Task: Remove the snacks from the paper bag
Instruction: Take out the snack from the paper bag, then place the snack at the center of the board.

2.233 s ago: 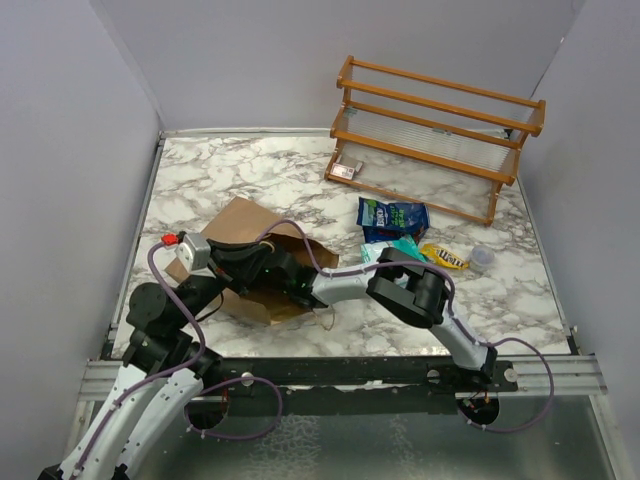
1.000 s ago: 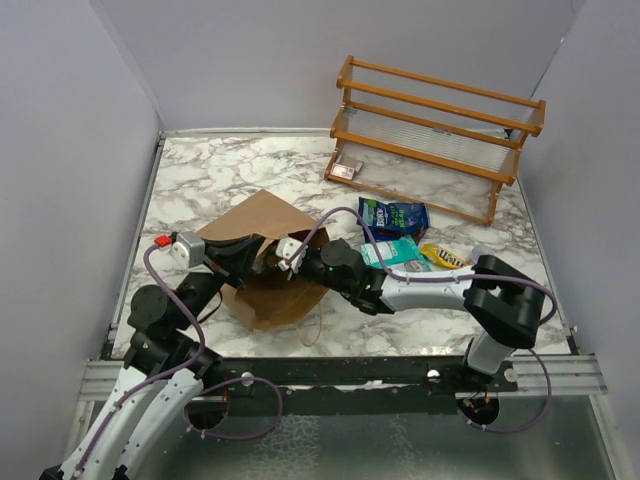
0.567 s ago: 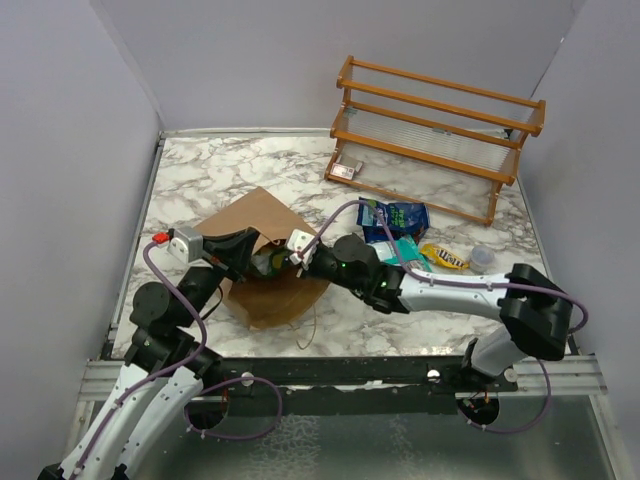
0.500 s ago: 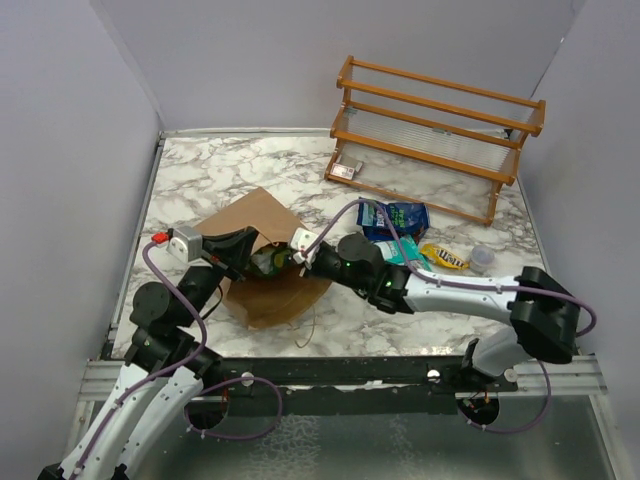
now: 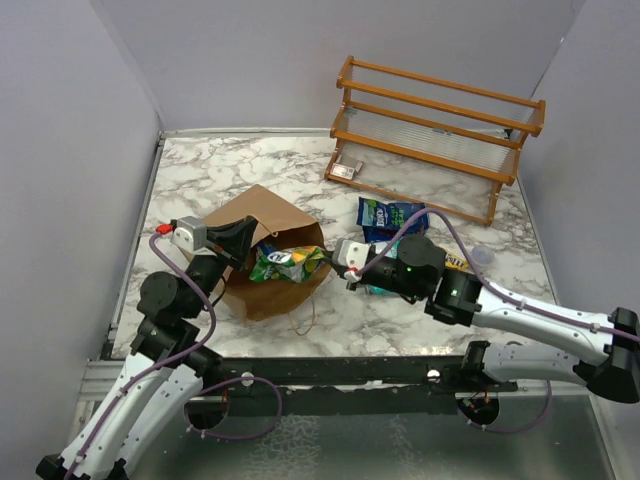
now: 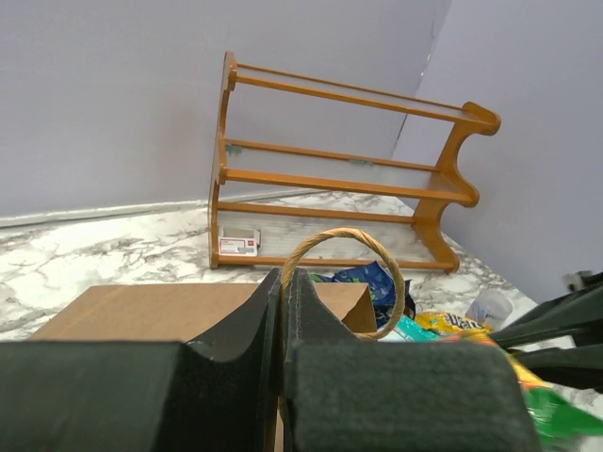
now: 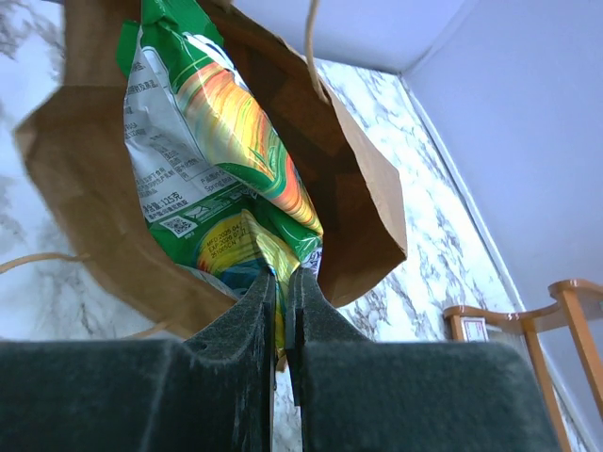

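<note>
- The paper bag (image 5: 262, 292) is laid on its side on the marble table (image 5: 220, 175), with its mouth turned to the right.
- Its upper loop handle (image 6: 341, 232) is pinched in the clenched left gripper (image 6: 283, 279).
- A green-and-yellow snack packet (image 5: 288, 262) is seen half out of the mouth, and its end is clamped in the tightly closed right gripper (image 7: 281, 281).
- A blue packet (image 5: 392, 215) is found to the right of the bag, in front of the wooden rack (image 5: 440, 130). A pale box (image 5: 347, 171) sits at the rack's left foot, and a clear cup (image 5: 483, 256) stands further right.
- A teal packet (image 6: 407, 329) and a yellow packet (image 6: 445, 322) are largely covered by the right arm (image 5: 520, 315) in the top view.
- Half a second earlier the green packet was held deep in the mouth. It has since been drawn out rightward, and the right wrist has been pulled back.
</note>
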Tool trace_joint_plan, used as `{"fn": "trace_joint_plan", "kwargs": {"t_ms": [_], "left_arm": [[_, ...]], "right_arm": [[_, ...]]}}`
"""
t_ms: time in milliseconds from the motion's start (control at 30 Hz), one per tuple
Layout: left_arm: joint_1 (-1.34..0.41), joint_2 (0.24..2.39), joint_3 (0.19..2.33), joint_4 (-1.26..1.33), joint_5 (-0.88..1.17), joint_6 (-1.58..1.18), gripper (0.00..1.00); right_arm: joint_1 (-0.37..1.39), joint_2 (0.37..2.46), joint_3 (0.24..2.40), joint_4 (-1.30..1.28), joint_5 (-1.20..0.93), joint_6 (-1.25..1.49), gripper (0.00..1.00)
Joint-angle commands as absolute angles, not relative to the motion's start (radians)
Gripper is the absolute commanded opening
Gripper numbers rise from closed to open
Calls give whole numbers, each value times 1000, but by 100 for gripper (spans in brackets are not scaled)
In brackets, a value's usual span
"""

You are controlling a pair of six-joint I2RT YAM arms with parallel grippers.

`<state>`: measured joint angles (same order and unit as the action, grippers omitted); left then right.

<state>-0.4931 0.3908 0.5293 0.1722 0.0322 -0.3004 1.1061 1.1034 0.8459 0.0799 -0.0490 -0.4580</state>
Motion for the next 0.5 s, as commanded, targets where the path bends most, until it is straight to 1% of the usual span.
{"fn": "trace_joint_plan", "kwargs": {"t_ms": [0, 100, 200, 333, 467], "left_arm": [[-497, 401, 561, 222, -13, -278, 0], [-497, 403, 565, 212, -30, -266, 0], [-497, 402, 568, 194, -47, -257, 0], [-497, 403, 568, 178, -76, -252, 0], [-497, 412, 569, 172, -93, -245, 0]], "right_arm": [[1111, 996, 873, -37, -188, -501, 1], [1111, 936, 891, -110, -245, -510, 1], [1109, 865, 931, -181, -257, -519, 1], [1111, 772, 975, -254, -190, -542, 1], [1111, 730, 1016, -305, -104, -567, 1]]}}
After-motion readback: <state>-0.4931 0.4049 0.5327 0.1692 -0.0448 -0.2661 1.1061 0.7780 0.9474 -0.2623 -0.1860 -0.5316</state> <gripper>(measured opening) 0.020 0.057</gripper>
